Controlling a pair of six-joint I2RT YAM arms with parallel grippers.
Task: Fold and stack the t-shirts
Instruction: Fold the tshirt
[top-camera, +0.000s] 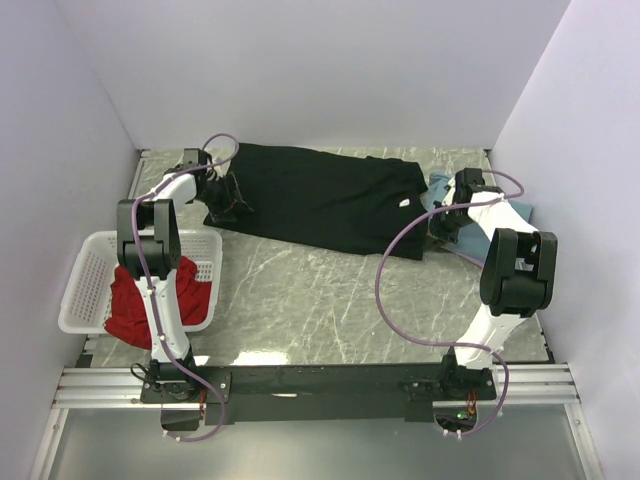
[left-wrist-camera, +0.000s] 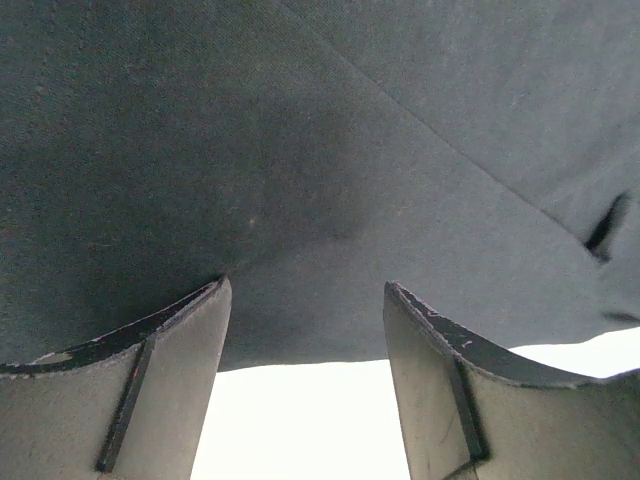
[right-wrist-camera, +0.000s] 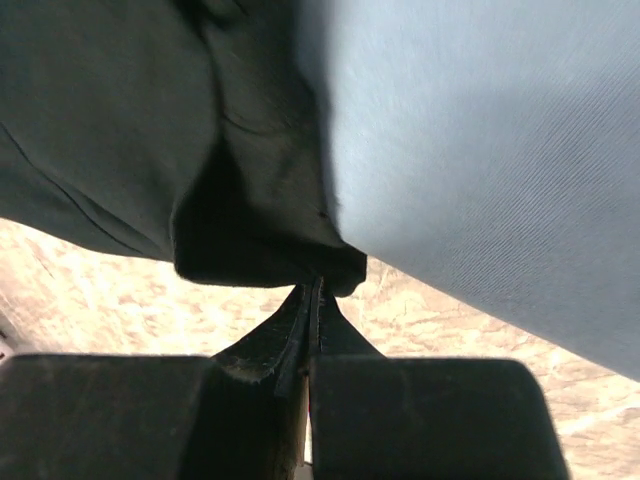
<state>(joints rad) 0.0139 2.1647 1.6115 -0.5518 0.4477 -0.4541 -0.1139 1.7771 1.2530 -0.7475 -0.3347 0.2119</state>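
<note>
A large black t-shirt (top-camera: 320, 195) lies spread across the back of the table, with a small white mark (top-camera: 404, 201) near its right end. My left gripper (top-camera: 228, 195) is at its left end. In the left wrist view that gripper (left-wrist-camera: 305, 290) stands open, the black cloth (left-wrist-camera: 300, 150) over the fingertips and its hem crossing the gap. My right gripper (top-camera: 437, 222) is at the shirt's right end. Its jaws (right-wrist-camera: 315, 285) are shut on a corner of the black cloth (right-wrist-camera: 120, 120). A dusty-blue t-shirt (right-wrist-camera: 480, 150) lies right beside that corner (top-camera: 438, 186). A red t-shirt (top-camera: 135, 300) hangs in the basket.
A white latticed basket (top-camera: 85, 270) stands at the left edge, beside the left arm's base. Marble tabletop (top-camera: 320, 300) lies in front of the black shirt. White walls close in the left, back and right sides.
</note>
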